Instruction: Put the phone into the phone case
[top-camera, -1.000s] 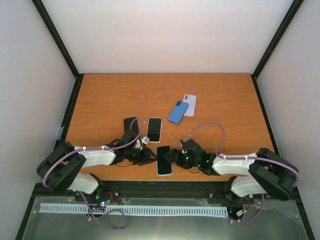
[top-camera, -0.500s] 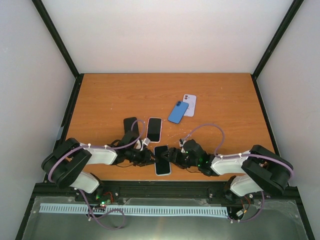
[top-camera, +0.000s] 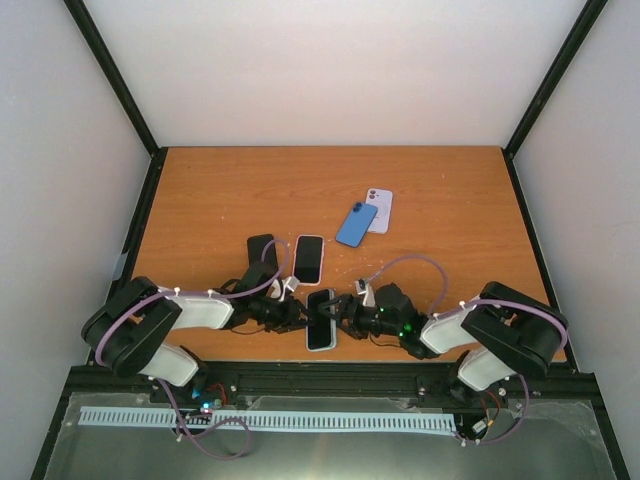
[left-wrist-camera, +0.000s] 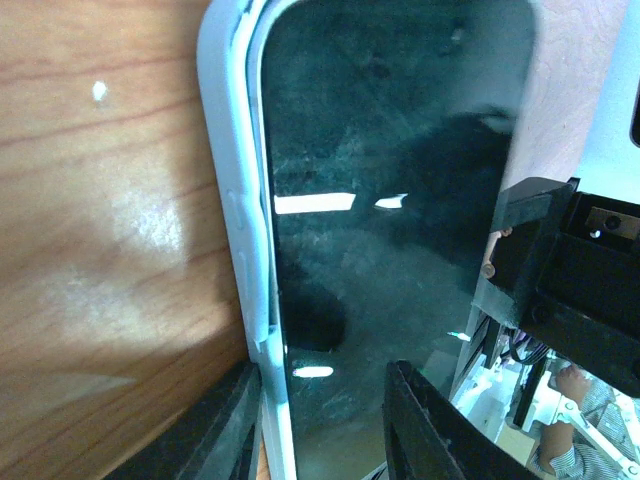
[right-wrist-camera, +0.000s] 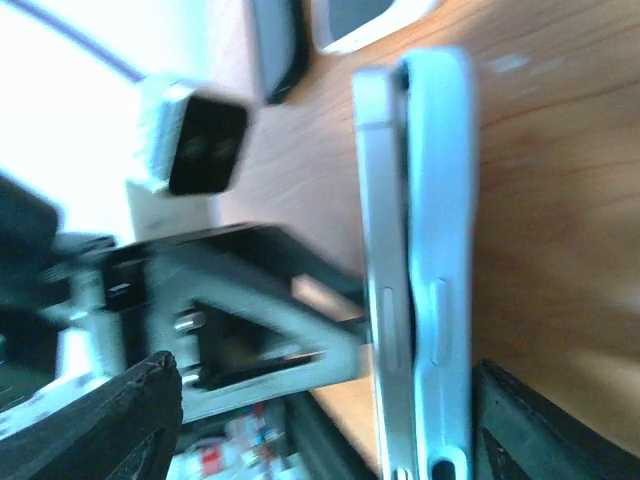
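Near the 6 o'clock edge of the tabletop (top-camera: 450, 200): black-screened phone (left-wrist-camera: 400, 200), face up, glossy and smudged. Only partly seated in the pale blue-white phone case (left-wrist-camera: 232, 200), with the case wall gaping off one long side and the side buttons showing. Left hand (left-wrist-camera: 320, 400) at its 9 o'clock, fingers parted over the glass, pinching nothing. Right hand (right-wrist-camera: 330, 410) at 3 o'clock, spread wide, straddling phone and case seen edge-on
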